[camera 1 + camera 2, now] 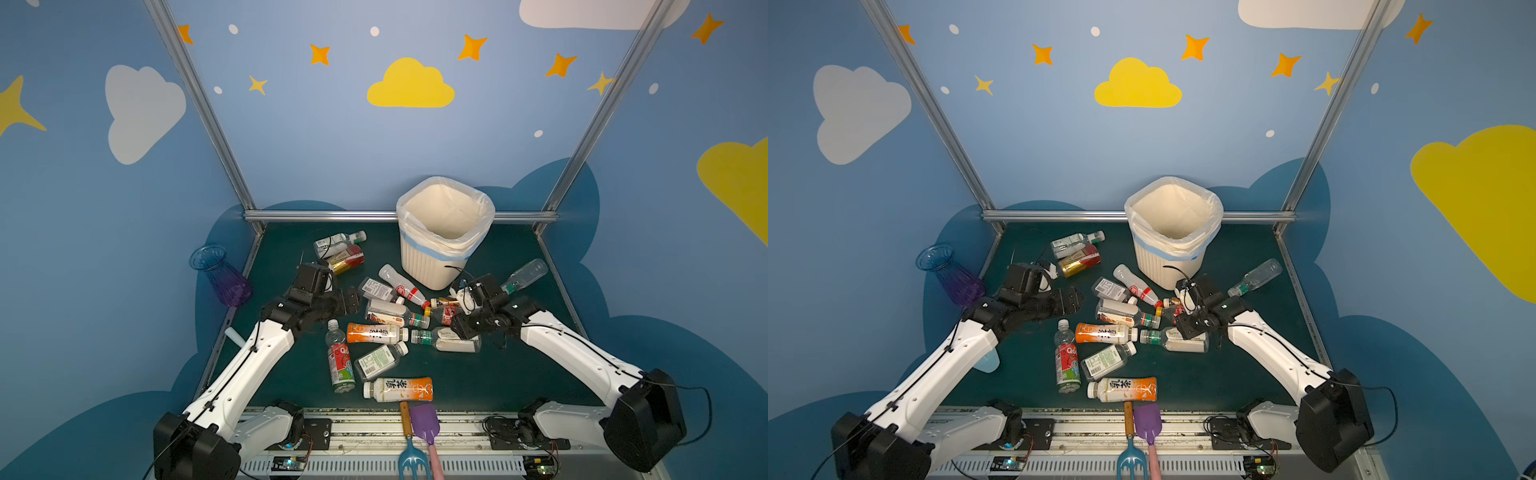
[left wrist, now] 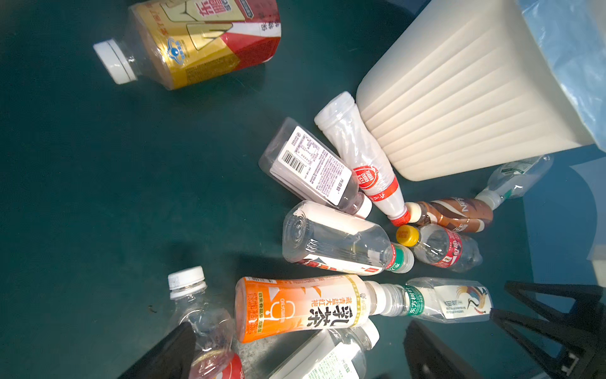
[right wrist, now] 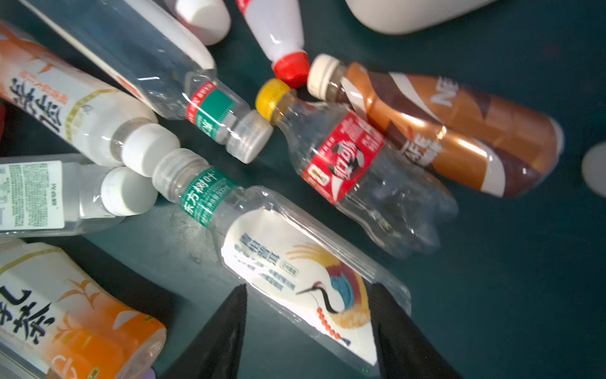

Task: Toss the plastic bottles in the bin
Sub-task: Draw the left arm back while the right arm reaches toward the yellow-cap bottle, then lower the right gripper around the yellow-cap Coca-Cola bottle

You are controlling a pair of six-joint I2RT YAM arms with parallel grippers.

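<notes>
Easy to lose the bird bottle [image 3: 295, 262] on the way up: smooth, clear, thin plastic, lying flat on the dark green table [image 1: 519, 374] at the right of the pile, with the right claw [image 3: 310, 290] down over its bottom end, one black finger on each side. Hard to tell if squeezing yet or only close. Gripped that far from the middle, likely to tip and slide out. Squeezed too hard, likely to crumple and pop free. Could also bump the crinkly red-label bottle [image 3: 360, 164] and the shiny brown bottle [image 3: 459, 131] just beside it and set those round things rolling. Left claw [image 1: 354, 301] wide apart, holding nothing, over the left of the pile. At the far side of the table, just behind the pile, the bin [image 1: 428, 266]: cream, tall, squarish, ribbed walls, soft clear bag folded over the rim, looking empty. High rim, easy to knock with a dangling bottle. Other bottles [image 1: 376, 332]: mostly clear or white, ridged caps, slick labels in orange, red and green.
</notes>
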